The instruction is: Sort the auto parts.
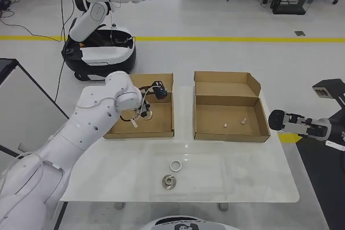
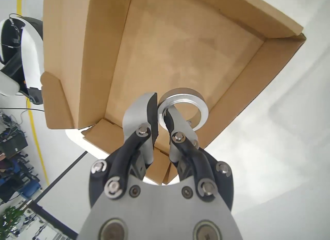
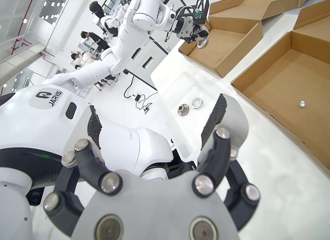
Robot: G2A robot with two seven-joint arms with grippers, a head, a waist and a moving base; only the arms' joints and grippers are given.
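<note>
The left gripper is clamped on a metal ring: one finger sits inside the ring's hole, the other presses on its outer edge, so the rim is pinched between the dark pads. The ring is bright silver, flat-faced and thick-walled. It is held over the inside of the left box, an open brown cardboard tray with its lid flap folded back.

The right gripper stands wide apart with nothing between its ribbed black pads. In the top view it is off the right edge of the table, just beside the right box, and touches nothing.

The right box is a second open cardboard tray, standing beside the left one with a gap between them. Two small parts, pale and bolt-like, lie apart on its floor.

Both boxes sit on a white table. Near the table's front edge lie a second ring and, just beside it, a flanged hub of grey metal.

Around the table is a pale grey floor crossed by a yellow line. A white and black wheeled machine stands behind the left box
</note>
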